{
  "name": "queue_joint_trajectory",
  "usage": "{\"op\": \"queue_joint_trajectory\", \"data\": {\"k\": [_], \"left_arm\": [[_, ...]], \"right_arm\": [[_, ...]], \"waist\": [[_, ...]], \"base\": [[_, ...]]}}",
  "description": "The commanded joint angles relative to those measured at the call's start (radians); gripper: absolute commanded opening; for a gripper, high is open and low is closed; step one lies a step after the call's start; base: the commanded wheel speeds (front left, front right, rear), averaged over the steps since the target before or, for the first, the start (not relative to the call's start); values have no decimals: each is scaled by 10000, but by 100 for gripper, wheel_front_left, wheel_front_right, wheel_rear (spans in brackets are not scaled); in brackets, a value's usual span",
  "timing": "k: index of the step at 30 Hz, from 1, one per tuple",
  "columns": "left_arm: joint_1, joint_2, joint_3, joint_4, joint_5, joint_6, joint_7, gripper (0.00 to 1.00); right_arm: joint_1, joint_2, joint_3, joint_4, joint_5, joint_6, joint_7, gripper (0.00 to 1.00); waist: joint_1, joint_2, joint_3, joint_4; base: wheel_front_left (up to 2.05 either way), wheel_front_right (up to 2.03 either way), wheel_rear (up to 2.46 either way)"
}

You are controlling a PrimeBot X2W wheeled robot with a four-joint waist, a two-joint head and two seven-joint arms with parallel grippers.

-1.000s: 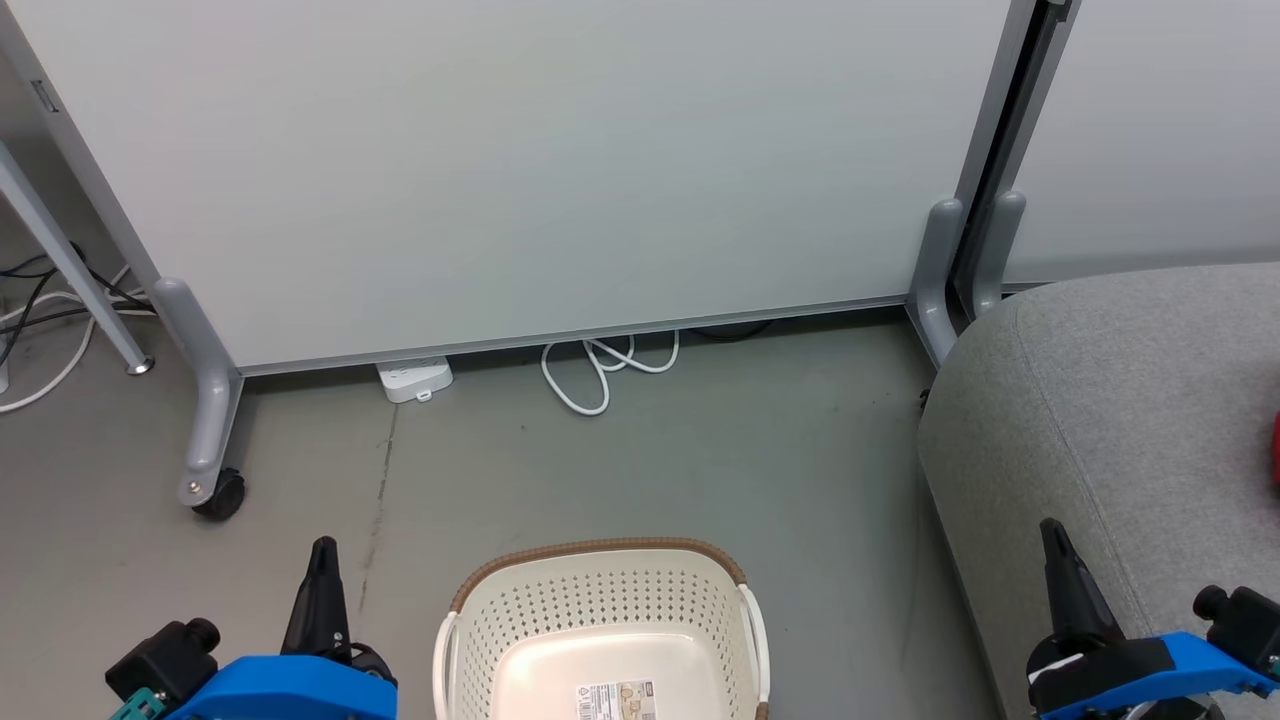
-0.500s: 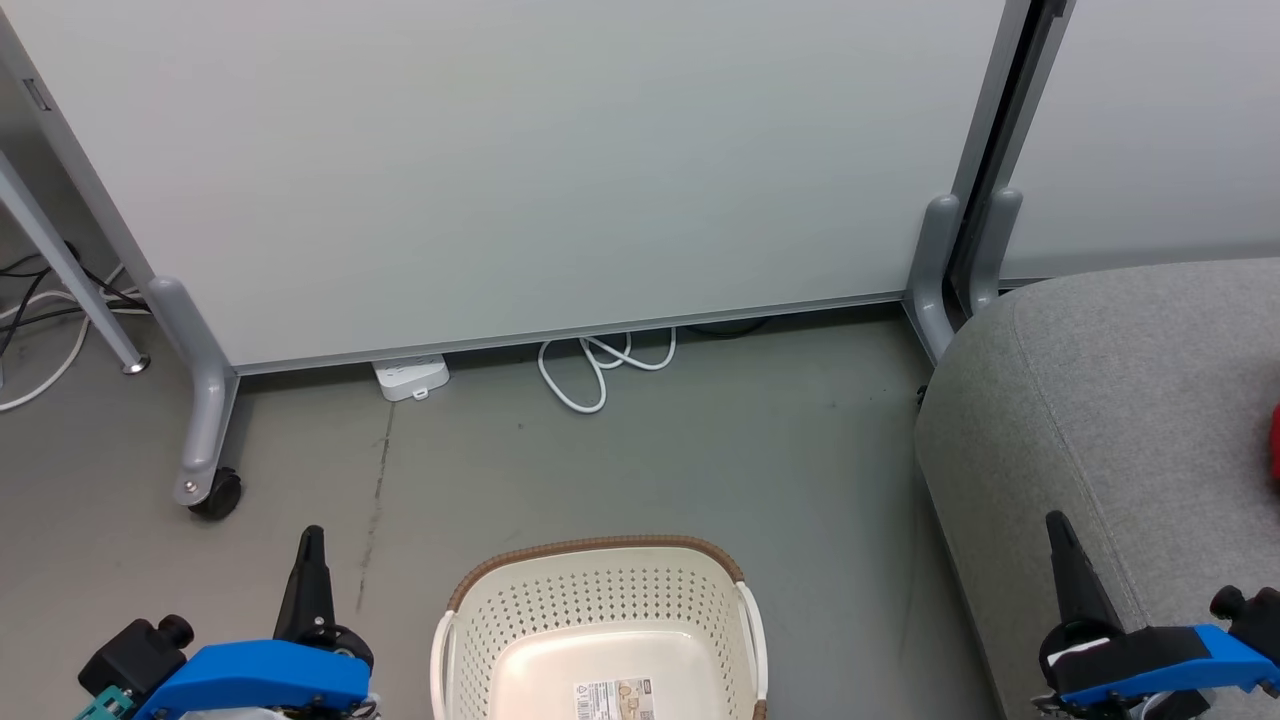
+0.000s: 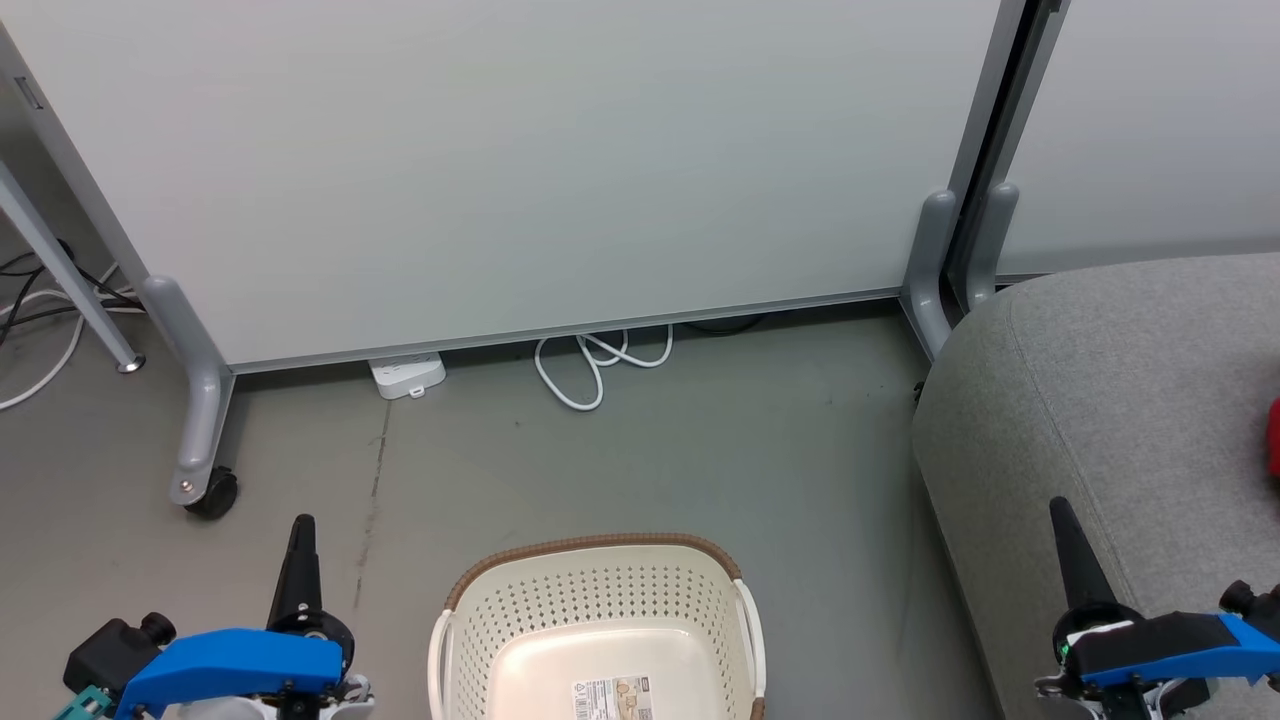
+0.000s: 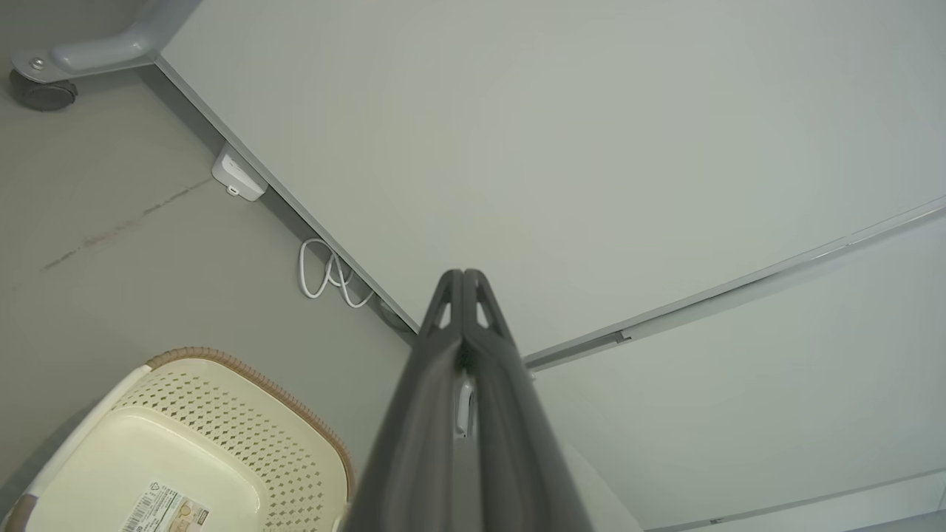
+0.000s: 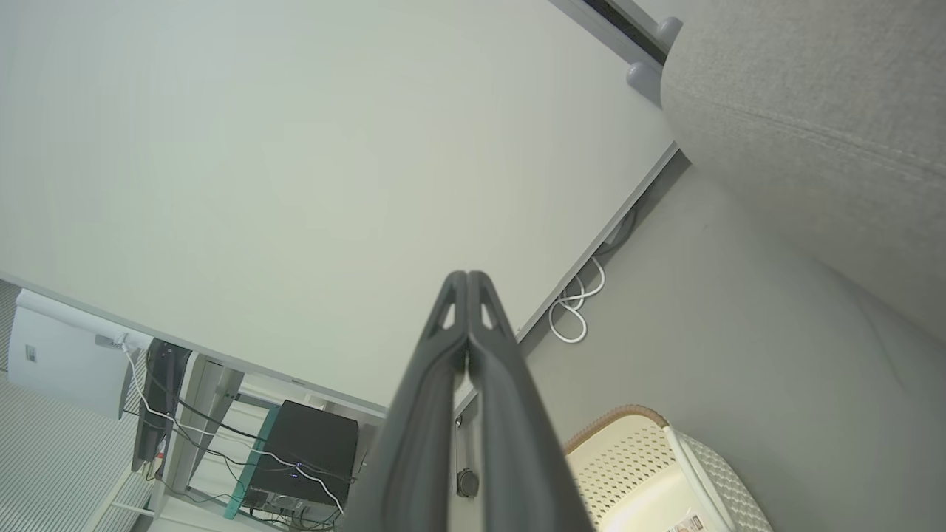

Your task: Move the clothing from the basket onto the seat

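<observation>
A: At the lower left of the head view, how does the left gripper (image 3: 301, 535) stand?

B: It hangs above the grey floor (image 3: 700, 470), a little to the left of the basket (image 3: 598, 546). In the left wrist view its two dark fingers (image 4: 432, 384) are pressed together along their length, and nothing is between them.

A: And behind it?

B: A white partition panel (image 3: 500, 170) stands on a grey foot with a black caster wheel (image 3: 213, 495). Under the panel's lower edge lies a white power strip (image 3: 407, 376), and more to the right a looped white cable (image 3: 595, 365).

A: Then comes the basket?

B: Yes. It stands on the floor at the bottom middle, between the two grippers, and it touches neither of them. Its rim is brown and its walls are cream with many holes. The part of its bottom that I can see is smooth cream plastic with a paper label (image 3: 612, 697).

A: And to the right?

B: The seat (image 3: 1130, 380), grey fabric with a rounded corner, is near the basket but apart from it. The right gripper (image 3: 1061, 515) shows in front of the seat's edge. In the right wrist view its fingers (image 5: 432, 391) are clenched tip to tip, also with nothing between them.

A: Where is the clothing?

B: A small red piece of the clothing (image 3: 1274, 435) lies on the seat, at the very right edge of the head view. The picture cuts it off, so I cannot tell which garment it is.
</observation>
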Motion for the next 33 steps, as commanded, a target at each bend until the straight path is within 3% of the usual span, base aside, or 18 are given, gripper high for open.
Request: {"op": "queue_joint_trajectory", "data": {"k": [1, 33], "left_arm": [[-273, 5, 59, -116, -282, -47, 72, 0], [-547, 3, 470, -140, -3300, -200, 862, 0]], "right_arm": [[-272, 10, -45, -126, 296, 3, 73, 0], [-447, 122, -276, -283, 3346, 3, 861, 0]], "waist": [[0, 0, 4, -5], [0, 0, 103, -110]], "base": [[0, 0, 0], [0, 0, 0]]}}
